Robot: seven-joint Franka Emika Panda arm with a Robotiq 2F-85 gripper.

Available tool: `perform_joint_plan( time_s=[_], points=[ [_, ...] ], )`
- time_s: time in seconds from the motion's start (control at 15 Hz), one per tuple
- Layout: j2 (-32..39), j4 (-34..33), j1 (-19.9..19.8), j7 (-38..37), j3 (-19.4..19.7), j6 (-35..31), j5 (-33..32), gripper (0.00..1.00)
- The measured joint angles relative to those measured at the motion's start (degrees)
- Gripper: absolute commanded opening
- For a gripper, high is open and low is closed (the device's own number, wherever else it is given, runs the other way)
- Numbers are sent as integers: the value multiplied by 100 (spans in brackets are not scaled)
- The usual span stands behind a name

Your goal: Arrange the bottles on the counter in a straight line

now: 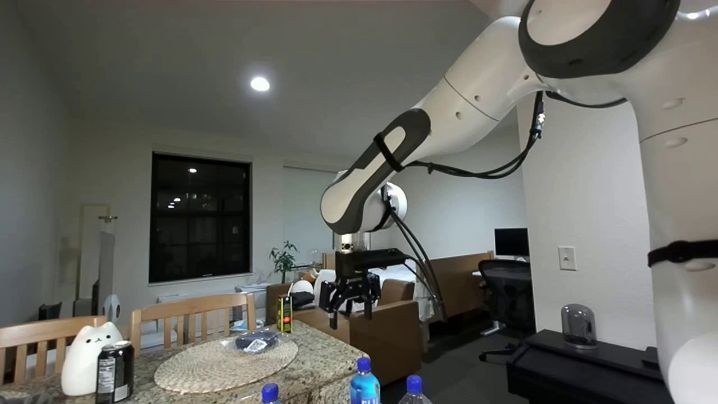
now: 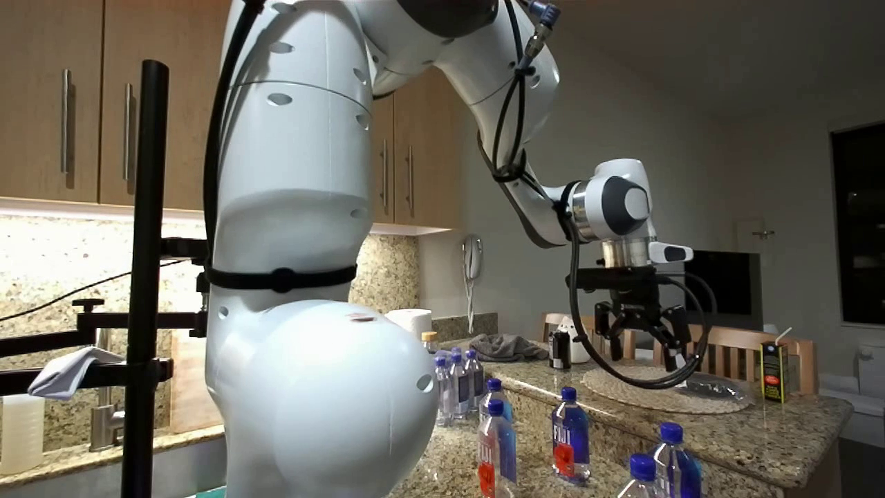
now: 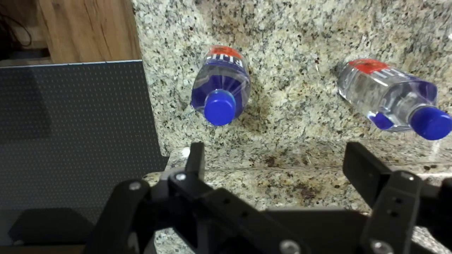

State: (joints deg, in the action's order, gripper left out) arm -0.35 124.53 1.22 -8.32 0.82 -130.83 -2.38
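Note:
My gripper [image 3: 274, 151] is open and empty, held in the air above the counter; it also shows in both exterior views [image 1: 351, 317] [image 2: 643, 358]. In the wrist view, a blue-capped bottle [image 3: 222, 81] stands ahead of the left finger, and another bottle [image 3: 385, 91] is ahead of the right finger, apart from both. In an exterior view, a bottle [image 2: 571, 443], a bottle [image 2: 498, 449], a bottle [image 2: 677, 463] and several more stand scattered on the lower speckled counter [image 2: 432, 460]. A cluster of bottles [image 2: 458, 387] stands farther back, partly hidden by the arm.
A raised counter ledge [image 2: 781, 443] borders the bottles and bears a woven mat [image 1: 196, 370] with a plastic package [image 1: 257, 341]. A drink carton [image 1: 285, 314], a black can [image 1: 115, 373] and a white cat figure [image 1: 84, 365] stand on it. Wooden chairs [image 1: 193, 306] stand behind.

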Motion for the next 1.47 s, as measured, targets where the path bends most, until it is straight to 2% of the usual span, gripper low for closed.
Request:
perform_joint_plan(
  time_s=[0.47,0.93,1.4,1.47],
  points=[
    [525,1,-173,855,131,-752,1029,100],
    [968,24,-279,855,232,-1258,1058,100],
    [1299,2,-552,858,220,-1366,1667,100],
    [1318,1,-564,859,207,-1366,1753,96]
  ],
)
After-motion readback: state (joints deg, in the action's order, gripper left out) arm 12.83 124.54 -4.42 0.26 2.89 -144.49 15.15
